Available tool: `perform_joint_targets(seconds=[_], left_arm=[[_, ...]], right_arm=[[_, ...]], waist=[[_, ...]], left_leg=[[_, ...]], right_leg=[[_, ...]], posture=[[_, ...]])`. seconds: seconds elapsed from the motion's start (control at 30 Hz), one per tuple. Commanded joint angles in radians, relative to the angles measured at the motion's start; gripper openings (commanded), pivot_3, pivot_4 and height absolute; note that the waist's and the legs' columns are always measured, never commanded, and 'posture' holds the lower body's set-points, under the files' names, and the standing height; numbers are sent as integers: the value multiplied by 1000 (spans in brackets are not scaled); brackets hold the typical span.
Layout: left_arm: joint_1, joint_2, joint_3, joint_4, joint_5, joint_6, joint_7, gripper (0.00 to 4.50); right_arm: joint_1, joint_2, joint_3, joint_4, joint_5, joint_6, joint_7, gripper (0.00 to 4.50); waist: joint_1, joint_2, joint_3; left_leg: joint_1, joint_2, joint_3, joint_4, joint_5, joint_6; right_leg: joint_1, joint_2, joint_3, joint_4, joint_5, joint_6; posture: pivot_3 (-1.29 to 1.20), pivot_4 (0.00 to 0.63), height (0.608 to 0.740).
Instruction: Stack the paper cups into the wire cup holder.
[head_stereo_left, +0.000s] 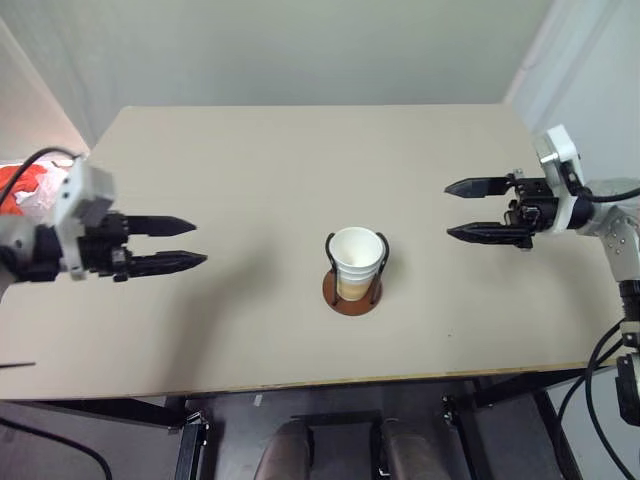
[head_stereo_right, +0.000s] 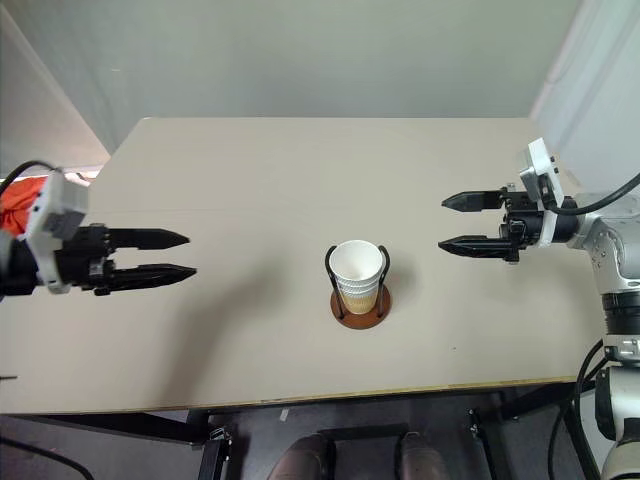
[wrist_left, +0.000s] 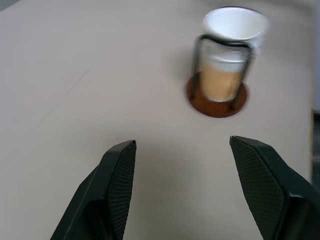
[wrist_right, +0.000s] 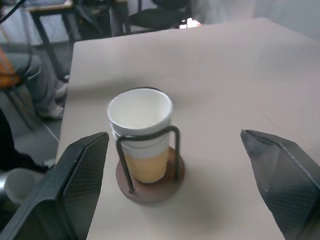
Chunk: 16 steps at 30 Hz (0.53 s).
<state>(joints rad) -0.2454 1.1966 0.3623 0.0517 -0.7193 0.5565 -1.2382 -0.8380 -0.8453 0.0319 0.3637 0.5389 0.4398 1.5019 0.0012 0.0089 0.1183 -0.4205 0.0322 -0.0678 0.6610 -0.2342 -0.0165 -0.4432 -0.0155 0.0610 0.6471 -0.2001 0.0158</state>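
A pale grey wall (head_stereo_left: 300, 50) fills the top of the head views, meeting a lighter panel (head_stereo_left: 590, 70) at the upper right. Below it a beige tabletop (head_stereo_left: 300, 160) spans most of the frame, its front edge running along the lower third, with dark metal frame bars (head_stereo_left: 120, 410) beneath at the bottom. In the right wrist view a black chair (wrist_right: 155, 17) and a person's legs (wrist_right: 35, 80) show beyond the table's far edge, at the upper left.

At the left edge of the frame, over the table, the left gripper (head_stereo_left: 170, 245) points toward the centre, its two black fingers spread apart with nothing between them. At the right edge the right gripper (head_stereo_left: 485, 210) points back toward the centre, its fingers also wide apart and empty.

Just below the centre of the frame stands the wire cup holder (head_stereo_left: 353, 290), its reddish-brown disc base flat on the table and black wire loops upright. The paper cups (head_stereo_left: 356, 262) sit nested inside it, white rim uppermost, well apart from both grippers.
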Motion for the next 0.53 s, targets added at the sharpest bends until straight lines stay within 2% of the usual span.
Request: perform_joint_targets(seconds=[0.03,0.27,0.53], left_arm=[[16,-16,118,0,-30,33,15,3260],[-20,-38,90,28,3,42,29,3260],[-103,-54,26,65,32,40,25,3260]], right_arm=[[-52,10,-3,54,-34,-27,37,4500],[-57,17,-18,65,-66,-27,47,4500],[-36,7,-35,28,-70,-9,28,4500]], waist=[[0,0,0],[-1,0,0],[-1,0,0]], left_leg=[[0,0,0,-1,1,-1],[1,0,-2,-1,5,-4],[1,0,-2,-2,5,-5]], right_leg=[[0,0,0,1,0,-2],[0,1,0,1,5,-12],[-1,1,1,-1,5,-13]], posture=[[0,150,740],[0,150,740],[0,150,740]])
